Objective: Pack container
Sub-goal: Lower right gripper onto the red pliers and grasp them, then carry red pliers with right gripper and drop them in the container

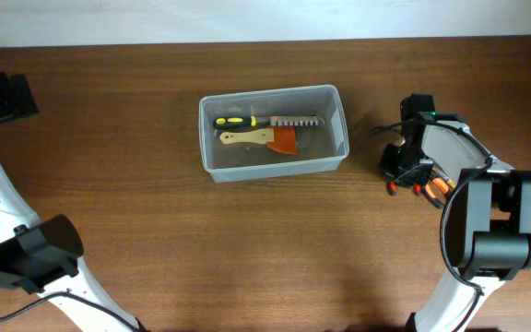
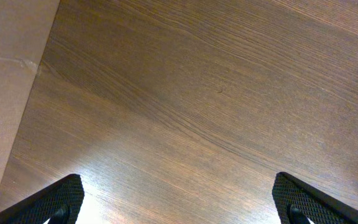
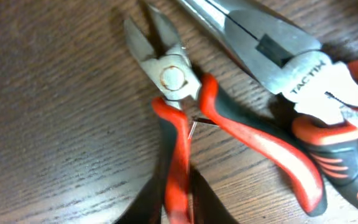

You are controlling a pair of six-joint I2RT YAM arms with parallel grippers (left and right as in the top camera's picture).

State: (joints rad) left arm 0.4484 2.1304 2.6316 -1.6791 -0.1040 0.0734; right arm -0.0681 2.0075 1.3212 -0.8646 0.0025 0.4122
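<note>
Wooden table (image 1: 109, 184) is carrying the container (image 1: 206, 148) at its far middle, tools (image 1: 247, 122) lying inside. Right of it, the right gripper (image 3: 176, 208) is straddling one cutters (image 3: 169, 74) handle beside pliers (image 3: 278, 56); whether it is clamping, I cannot tell. Left gripper (image 2: 179, 205) is hovering spread wide

Close under me, small cutters (image 3: 168, 78) lie on the dark wooden surface (image 3: 55, 124), their short blades pointing far and their red-and-black handles splayed toward me. Just right of them lie larger long-nose pliers (image 3: 278, 56), close against the cutters' right handle. My tool (image 3: 176, 208) shows as dark blurred shapes flanking the cutters' left handle; whether it grips, I cannot tell
</note>
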